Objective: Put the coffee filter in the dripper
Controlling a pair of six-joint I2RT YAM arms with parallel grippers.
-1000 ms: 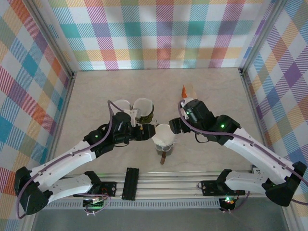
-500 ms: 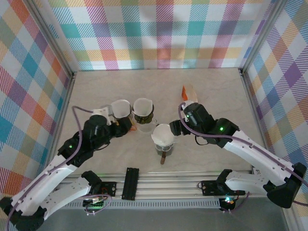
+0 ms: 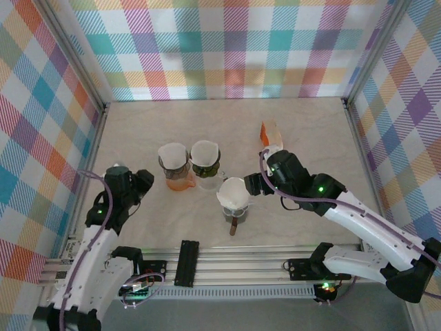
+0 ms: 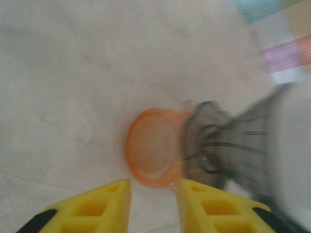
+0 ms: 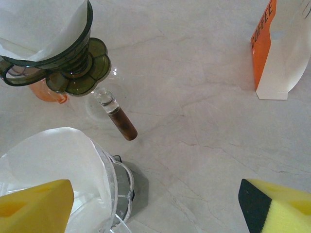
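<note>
On my overhead feed the filter (image 3: 233, 194) sits mouth-up in the clear dripper (image 5: 120, 185), near the front middle of the worktop (image 3: 310, 138). My right claw (image 5: 155, 199) hangs just beside it on its right, spread wide and holding nothing. On that wrist feed its fingers (image 5: 34, 206) sit in the two bottom corners with bare worktop between them. The left-hand one overlaps the filter's near edge, and I can't tell whether it touches the paper

Behind the clear dripper stand two more, close side by side, each lined with its own white paper: a dark dripper (image 3: 205, 167) and a left dripper (image 3: 173, 170) with an orange piece (image 4: 150, 156) at its foot. An orange-and-white coffee bag (image 3: 270, 132) stands further back on the right, apart from everything

My left claw (image 4: 153, 194) is out by the worktop's left edge, well apart from the drippers. Its wrist feed is blurred, but I can make out the two yellow fingers with a narrow gap between them and nothing in it. They point toward the orange piece, with a smeared dark dripper just right of it in that feed
</note>
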